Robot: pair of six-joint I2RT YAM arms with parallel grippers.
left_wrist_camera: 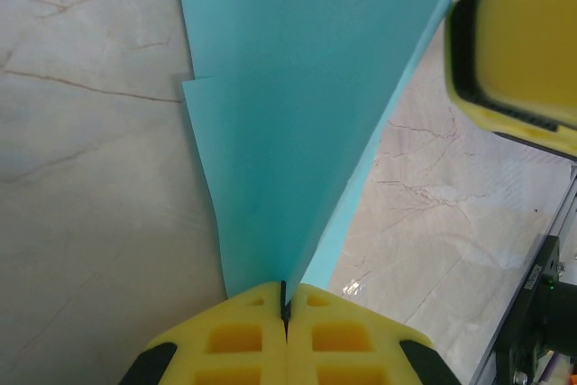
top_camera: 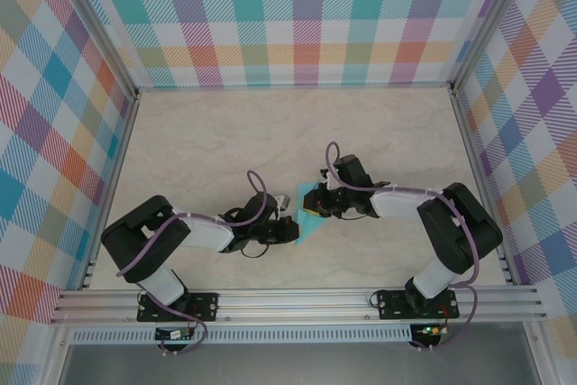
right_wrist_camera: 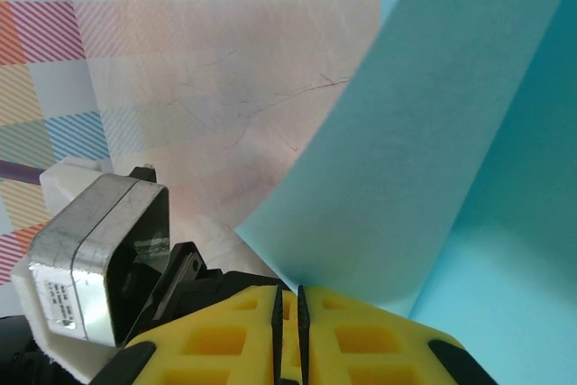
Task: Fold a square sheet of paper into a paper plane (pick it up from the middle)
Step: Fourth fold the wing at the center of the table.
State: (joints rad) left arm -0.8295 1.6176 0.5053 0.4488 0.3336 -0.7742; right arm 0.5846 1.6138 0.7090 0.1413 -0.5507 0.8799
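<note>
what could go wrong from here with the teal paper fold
1. The left claw pinches only the narrow tip of the folded teal paper sheet. A pull from the other side may slip it out or tear it.
2. The right claw, its jaws nearly together, sits at the sheet's curled-up edge. Pressing there may set a crooked crease.

The yellow fingers (right_wrist_camera: 361,340) stand almost pressed together (just a dark slit between), pinching the curled teal paper (right_wrist_camera: 433,160). Left of them sits a grey metal block (right_wrist_camera: 95,259) above the marbled worktop (right_wrist_camera: 225,69).
</note>
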